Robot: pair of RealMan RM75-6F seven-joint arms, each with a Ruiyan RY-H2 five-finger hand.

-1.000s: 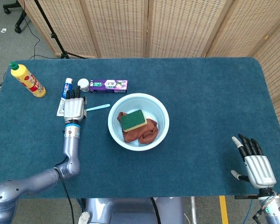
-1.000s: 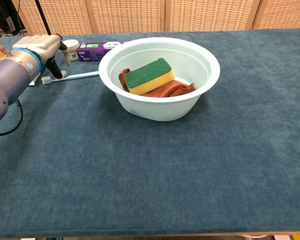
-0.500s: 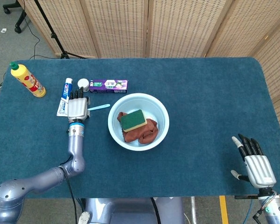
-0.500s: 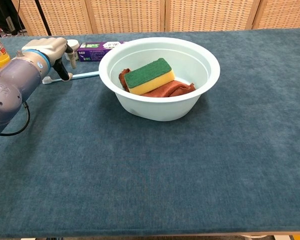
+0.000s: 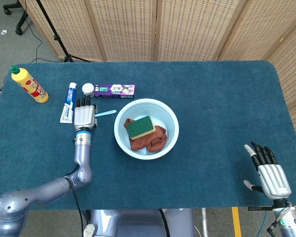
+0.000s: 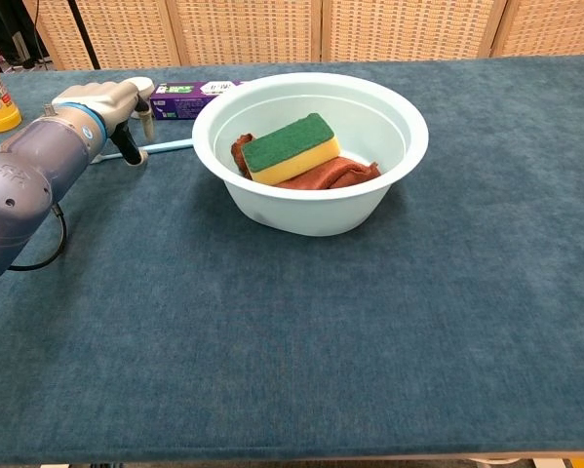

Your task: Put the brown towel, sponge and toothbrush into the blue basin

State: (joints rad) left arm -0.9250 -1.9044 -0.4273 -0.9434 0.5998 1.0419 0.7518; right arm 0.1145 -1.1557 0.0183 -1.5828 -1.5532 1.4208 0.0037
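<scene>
The light blue basin [image 5: 171, 120] stands mid-table, with the green and yellow sponge [image 5: 141, 127] lying on the brown towel [image 5: 151, 140] inside it. In the chest view the sponge [image 6: 290, 146] rests tilted on the towel [image 6: 335, 174]. The pale blue toothbrush [image 5: 106, 113] lies flat on the cloth left of the basin. My left hand [image 5: 84, 116] hovers over its head end with fingers [image 6: 132, 148] pointing forward toward the far side of the table, and no grip shows. Holding nothing, my right hand [image 5: 266, 170] hovers open at the near right edge.
A yellow bottle [image 5: 30, 85] stands at the far left. A toothpaste tube [image 5: 68, 101], a small white jar [image 5: 88, 88] and a purple box [image 5: 114, 90] lie just behind my left hand. Folding screens close off the back.
My left hand has slid right along the table and now covers the toothbrush's head end. The basin, its contents and the right hand have not moved.
</scene>
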